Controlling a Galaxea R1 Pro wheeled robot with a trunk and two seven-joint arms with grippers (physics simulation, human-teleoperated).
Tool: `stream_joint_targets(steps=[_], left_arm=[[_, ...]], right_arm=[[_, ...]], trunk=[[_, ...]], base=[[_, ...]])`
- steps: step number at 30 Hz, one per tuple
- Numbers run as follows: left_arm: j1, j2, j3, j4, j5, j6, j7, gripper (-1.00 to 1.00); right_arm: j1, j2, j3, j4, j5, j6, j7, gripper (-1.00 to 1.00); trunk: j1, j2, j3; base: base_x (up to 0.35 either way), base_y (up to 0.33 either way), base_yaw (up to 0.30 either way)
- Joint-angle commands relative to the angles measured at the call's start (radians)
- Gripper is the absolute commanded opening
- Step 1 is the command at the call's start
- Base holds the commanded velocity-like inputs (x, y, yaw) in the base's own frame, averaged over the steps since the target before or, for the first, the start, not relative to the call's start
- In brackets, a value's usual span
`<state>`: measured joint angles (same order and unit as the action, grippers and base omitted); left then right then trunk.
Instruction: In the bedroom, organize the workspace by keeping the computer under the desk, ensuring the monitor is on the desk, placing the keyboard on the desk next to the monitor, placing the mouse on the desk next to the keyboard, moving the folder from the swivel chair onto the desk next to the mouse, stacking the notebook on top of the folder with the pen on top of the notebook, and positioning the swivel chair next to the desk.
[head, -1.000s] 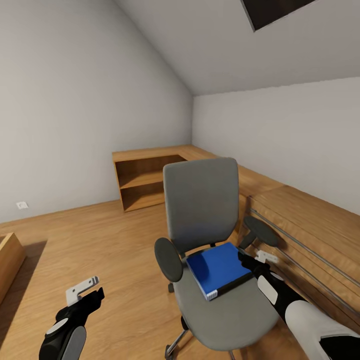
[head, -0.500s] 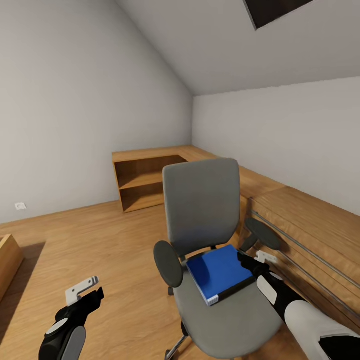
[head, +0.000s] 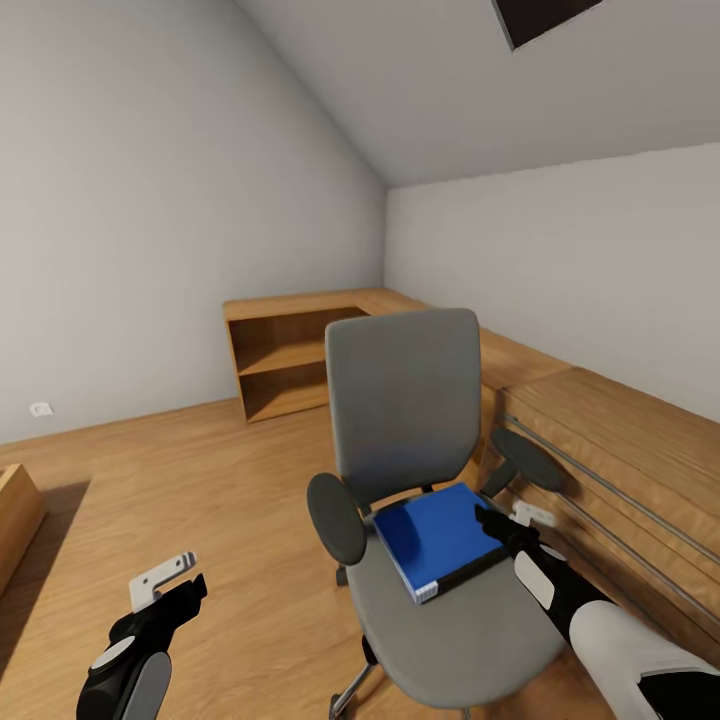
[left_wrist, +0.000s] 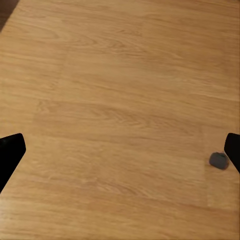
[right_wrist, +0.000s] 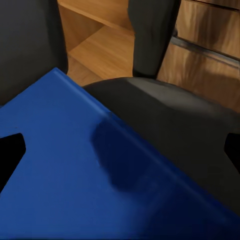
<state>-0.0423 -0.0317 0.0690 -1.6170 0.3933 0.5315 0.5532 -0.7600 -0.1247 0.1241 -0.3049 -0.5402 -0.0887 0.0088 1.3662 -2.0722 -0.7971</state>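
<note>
A blue folder (head: 440, 540) lies flat on the seat of a grey swivel chair (head: 405, 400), its spine corner pointing toward the seat's front edge. The right gripper (head: 497, 524) hovers at the folder's right edge, fingers (right_wrist: 11, 152) spread wide above the cover. The left gripper (head: 170, 585) hangs over bare wooden floor (head: 200, 480) well clear of the chair, fingers likewise wide apart. Behind the chair, a low wooden shelf unit (head: 285, 360) lines the wall.
</note>
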Motion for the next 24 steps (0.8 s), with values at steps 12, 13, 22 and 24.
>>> stream_joint_targets(steps=[12,13,22,24], left_arm=[[-0.001,0.003,0.0,-0.001,0.01,0.003,0.005,1.0],[-0.001,0.004,0.0,-0.001,0.01,0.003,0.004,1.0],[-0.001,0.004,0.0,0.0,0.01,0.004,0.004,1.0],[-0.001,0.004,0.0,0.0,0.01,0.004,0.004,1.0]], right_arm=[[-0.001,-0.004,0.008,0.001,-0.009,-0.005,0.0,1.0],[-0.001,-0.004,0.008,0.001,-0.009,-0.005,0.0,1.0],[-0.001,-0.004,0.008,0.001,-0.008,-0.005,0.0,1.0],[-0.001,-0.004,0.008,0.001,-0.009,-0.005,0.002,1.0]], trunk=[[0.011,-0.022,-0.01],[0.011,-0.022,-0.01],[0.011,-0.022,-0.01],[0.011,-0.022,-0.01]], base=[[0.0,0.0,0.0],[0.039,0.0,0.0],[0.126,0.0,0.0],[0.02,0.0,0.0]])
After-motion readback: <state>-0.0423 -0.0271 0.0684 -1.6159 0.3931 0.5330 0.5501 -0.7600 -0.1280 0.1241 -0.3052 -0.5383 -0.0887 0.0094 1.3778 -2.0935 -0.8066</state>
